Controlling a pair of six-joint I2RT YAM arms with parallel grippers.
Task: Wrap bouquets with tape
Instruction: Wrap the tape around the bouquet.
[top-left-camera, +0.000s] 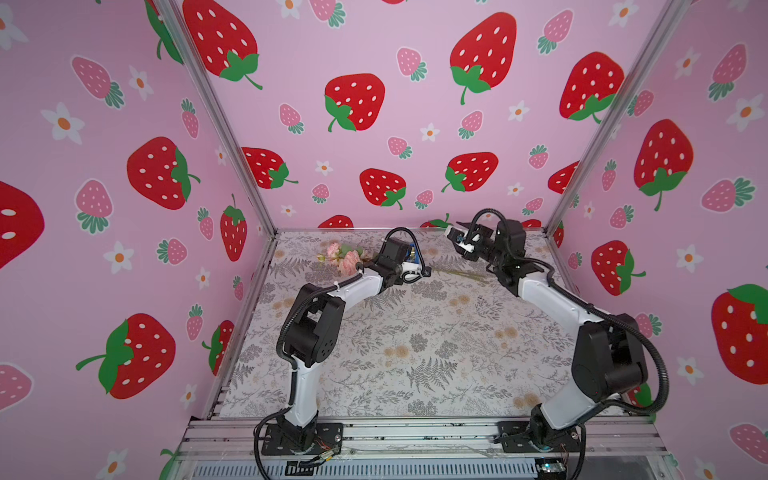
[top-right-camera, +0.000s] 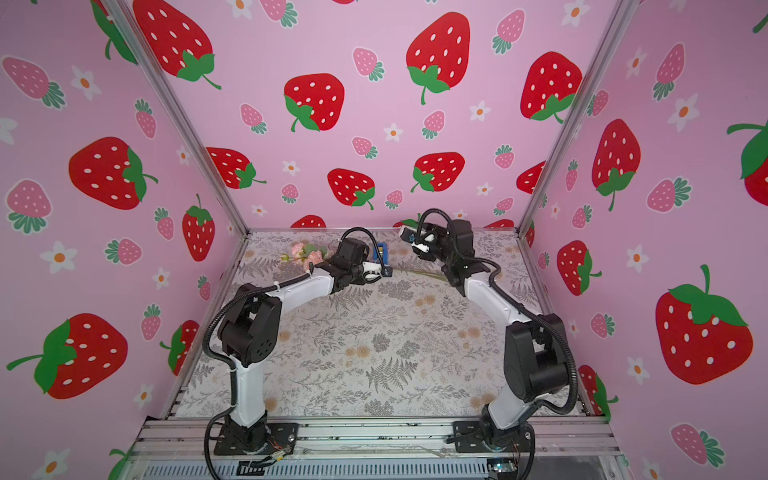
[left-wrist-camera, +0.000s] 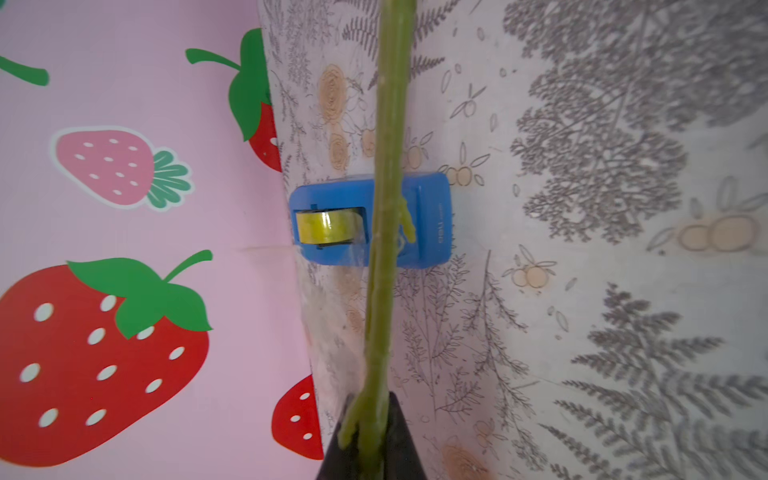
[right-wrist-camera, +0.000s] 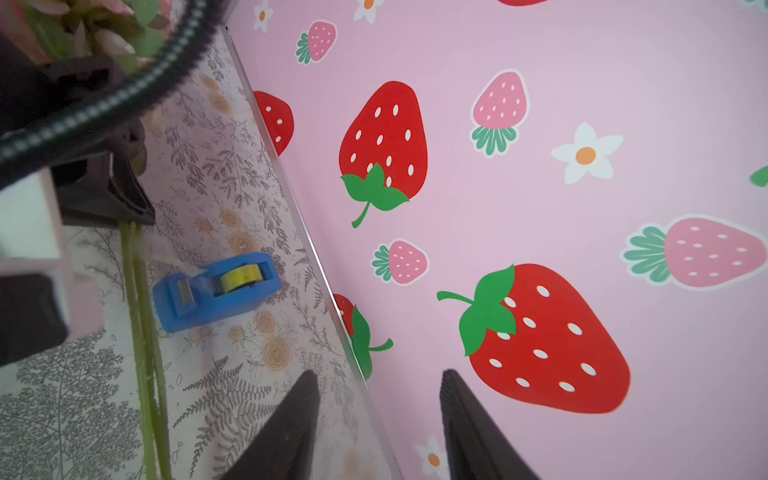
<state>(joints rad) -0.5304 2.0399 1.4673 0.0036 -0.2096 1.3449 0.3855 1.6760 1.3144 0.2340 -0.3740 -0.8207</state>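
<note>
Left wrist: left hand (left-wrist-camera: 370, 444) grips bouquets (left-wrist-camera: 388, 158), perhaps taped.

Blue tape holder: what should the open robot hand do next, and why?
Probably lower the right gripper toward the blue plastic tape dispenser: its jaws stand open and empty, while the left gripper pinches the thin green flower stems near it.

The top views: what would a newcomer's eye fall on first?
First the pink walls printed with big red strawberries, on three sides of the table. Then the bouquet of pink roses at the back, the left gripper shut on its green stems, the blue tape dispenser just behind them. The right gripper hangs open near the back wall.
</note>
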